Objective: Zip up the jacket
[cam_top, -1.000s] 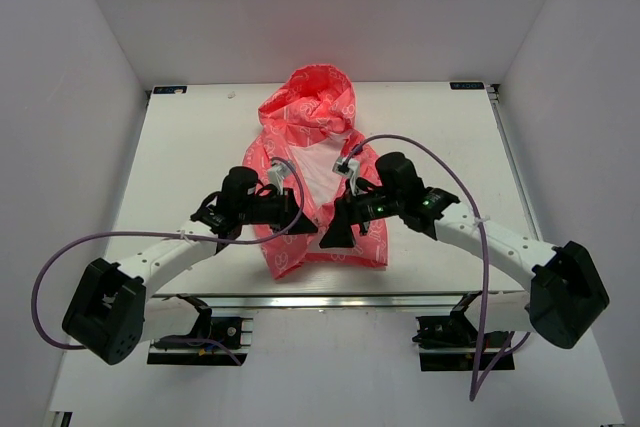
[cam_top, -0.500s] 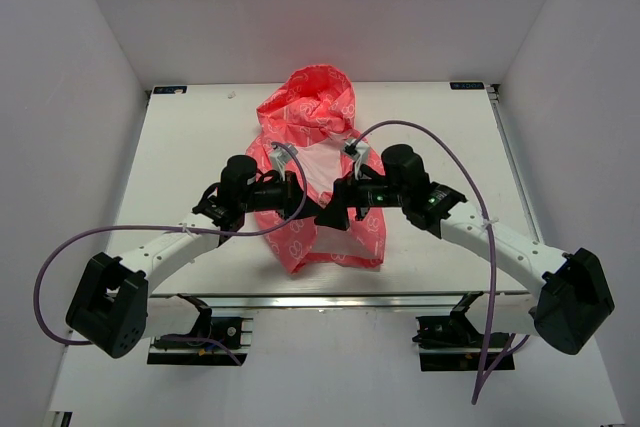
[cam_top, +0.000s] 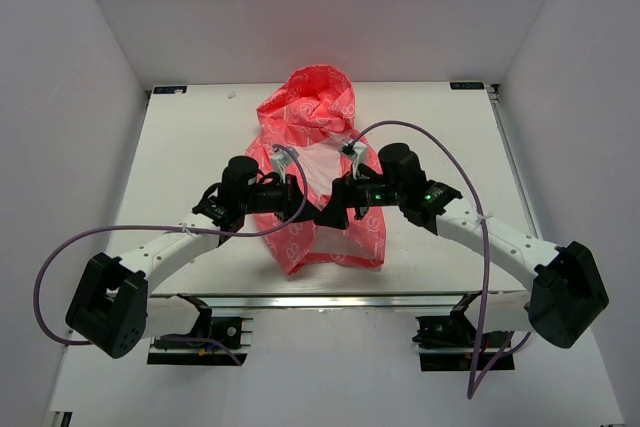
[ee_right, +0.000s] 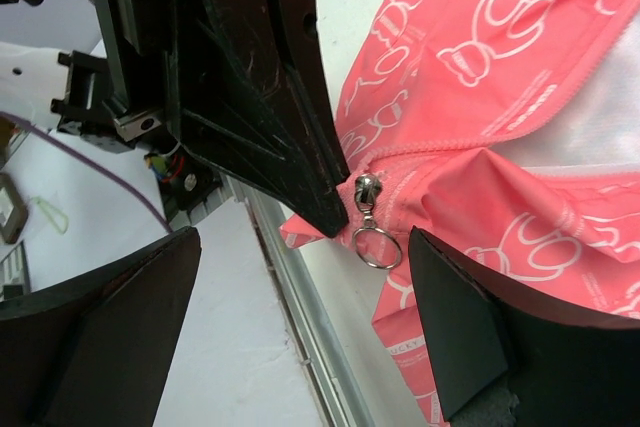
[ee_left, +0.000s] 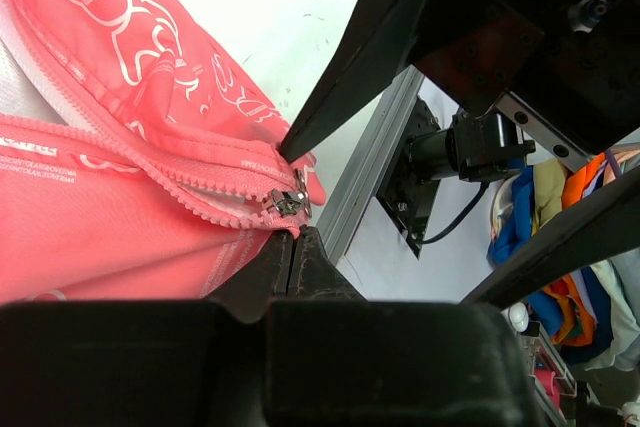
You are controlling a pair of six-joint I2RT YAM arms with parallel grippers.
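The coral-pink hooded jacket [cam_top: 318,97] lies mid-way across the white counter [cam_top: 180,147], hood at the jacket's far end, front parted over white lining. At the jacket's near hem sits the metal zipper slider [ee_right: 367,190], its ring pull [ee_right: 376,247] hanging. The left end effector [ee_left: 293,235] is closed, pinching the jacket's hem just beside the slider. The right end effector [ee_right: 305,237] stands wide open, its 2 fingers [ee_right: 450,327] either side of that hem corner, gripping nothing.
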